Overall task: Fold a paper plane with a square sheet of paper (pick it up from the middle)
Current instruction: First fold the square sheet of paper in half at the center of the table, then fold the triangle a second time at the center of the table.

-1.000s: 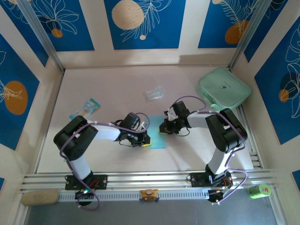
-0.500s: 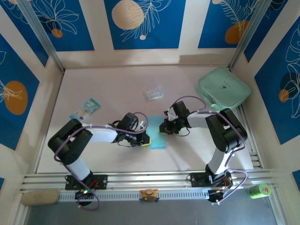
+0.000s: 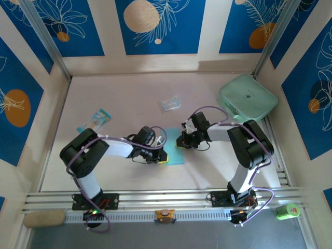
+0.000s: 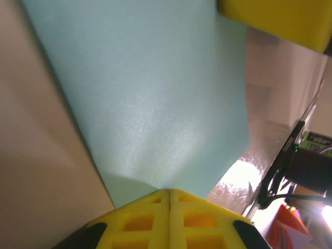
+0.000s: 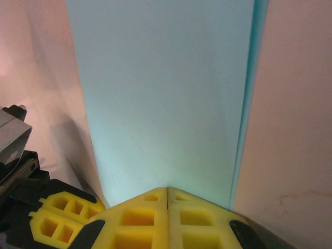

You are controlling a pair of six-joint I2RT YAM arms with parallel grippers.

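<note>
Over the last second my left arm dipped and stretched low across the pale desk (image 3: 119,98), then drew back up to nearly the pose it had before. Its tip has ended a shade nearer the lower left corner of the paper. My right arm has not moved. The square sheet of thin light-blue paper (image 3: 175,151) lies where it lay, flat on the desk just below the centre of the overhead frame.

From above it reads as a narrow upright strip. In the right wrist view a second, darker edge runs down the right side of the sheet (image 5: 161,93), so I judge it is already doubled over once. The left arm's stroke looks to me like firming that fold, not starting a new one. The plane is at an early stage: no point or dart shape yet.

My left fingers (image 3: 162,157) are pressed together with nothing between them, and their tips rest at the sheet's near edge, at the bottom of the left wrist frame. My right fingers (image 3: 180,142) are likewise shut tight, tips down on the strip's upper right part. Neither pair pinches the paper; both merely bear on it.
</note>
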